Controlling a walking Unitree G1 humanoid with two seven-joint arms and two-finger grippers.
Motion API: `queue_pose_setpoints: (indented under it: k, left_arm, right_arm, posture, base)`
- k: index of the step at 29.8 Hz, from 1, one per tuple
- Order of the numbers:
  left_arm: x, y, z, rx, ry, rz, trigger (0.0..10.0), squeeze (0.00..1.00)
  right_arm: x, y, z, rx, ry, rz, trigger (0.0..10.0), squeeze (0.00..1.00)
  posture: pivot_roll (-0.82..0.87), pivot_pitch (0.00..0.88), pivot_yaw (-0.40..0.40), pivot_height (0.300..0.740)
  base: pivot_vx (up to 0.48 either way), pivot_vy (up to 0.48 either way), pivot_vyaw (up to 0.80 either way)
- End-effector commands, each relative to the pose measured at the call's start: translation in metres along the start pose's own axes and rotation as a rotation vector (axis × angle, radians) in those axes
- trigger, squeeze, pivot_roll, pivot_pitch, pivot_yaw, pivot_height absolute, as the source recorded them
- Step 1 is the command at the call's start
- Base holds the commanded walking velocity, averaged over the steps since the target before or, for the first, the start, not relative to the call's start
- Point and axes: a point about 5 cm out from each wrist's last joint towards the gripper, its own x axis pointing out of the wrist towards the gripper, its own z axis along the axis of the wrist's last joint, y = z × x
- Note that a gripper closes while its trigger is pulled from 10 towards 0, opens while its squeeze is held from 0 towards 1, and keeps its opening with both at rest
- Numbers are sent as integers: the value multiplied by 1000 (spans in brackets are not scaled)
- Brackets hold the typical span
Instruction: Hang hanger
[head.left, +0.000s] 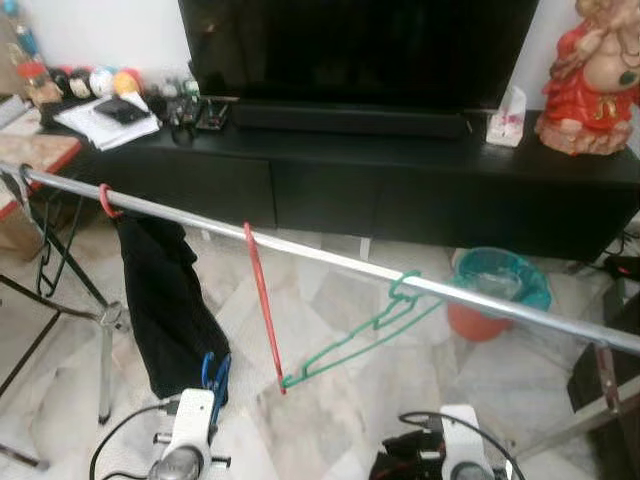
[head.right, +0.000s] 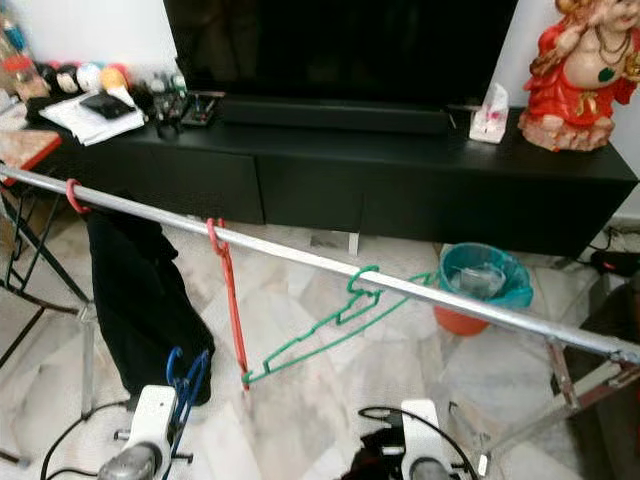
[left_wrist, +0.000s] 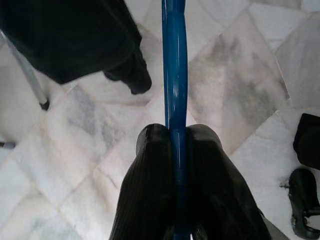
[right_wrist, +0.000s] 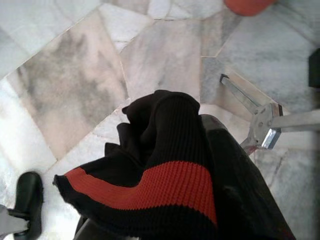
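Observation:
A silver clothes rail (head.left: 330, 262) runs across in front of me, sloping down to the right. On it hang a red hanger (head.left: 263, 305), a green hanger (head.left: 362, 335) tilted sideways, and a black garment (head.left: 165, 300) on a red hook at the left. My left gripper (left_wrist: 175, 132) is low, below the rail, shut on the bar of a blue hanger (head.left: 213, 376). My right gripper (right_wrist: 190, 122) is also low, shut on a black knit garment with a red stripe (right_wrist: 150, 187) that drapes over its left finger and hides that tip.
A black TV console (head.left: 400, 190) with a TV stands behind the rail. A teal bin over an orange bucket (head.left: 495, 290) sits on the marble floor at the right. The rack's metal legs (head.left: 105, 350) stand at left and right (head.left: 605, 385). A folding table (head.left: 30, 160) is at the far left.

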Motion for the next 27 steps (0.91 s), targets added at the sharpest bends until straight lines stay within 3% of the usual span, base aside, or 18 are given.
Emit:
queue_pose_setpoints:
  k: [1,27]
  left_arm:
    - [-2,7,-7,-1,36,11,10000,0]
    - [1,6,0,-10,27,6,10000,0]
  right_arm:
    - [0,5,3,6,-11,11,10000,0]
    - [1,7,4,23,-6,8,10000,0]
  posture:
    - [-24,0,22,740]
    - [-17,0,24,740]
  base:
    - [0,304,0]
    - [0,283,0]
